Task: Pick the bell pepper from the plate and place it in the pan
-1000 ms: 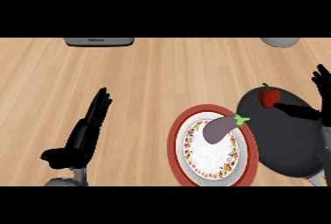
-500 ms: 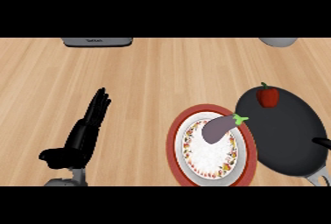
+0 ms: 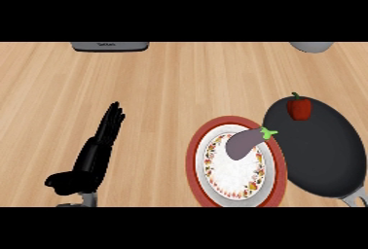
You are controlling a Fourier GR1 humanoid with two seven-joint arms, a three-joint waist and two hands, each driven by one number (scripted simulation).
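Observation:
A red bell pepper [image 3: 299,107] with a green stem sits inside the black pan [image 3: 316,155], near the pan's far rim. Left of the pan, partly under its edge, lies a red-rimmed plate [image 3: 197,165] with a patterned white centre. A purple eggplant [image 3: 246,144] rests across the plate's upper part. My left hand [image 3: 92,154] stays open at the lower left, fingers straight and pointing up the counter, well apart from the plate. No right hand shows in the head view.
The wooden counter [image 3: 165,82] fills the view. A grey appliance [image 3: 110,46] shows at the far edge, top left, and a grey bowl-like object [image 3: 313,46] at the top right. The pan's handle [image 3: 355,197] runs off toward the lower right.
My right hand, open beside the pepper over the pan a second ago, has pulled out of view to the right. The pepper stays in the pan. The left hand has moved slightly back toward the bottom of the view.

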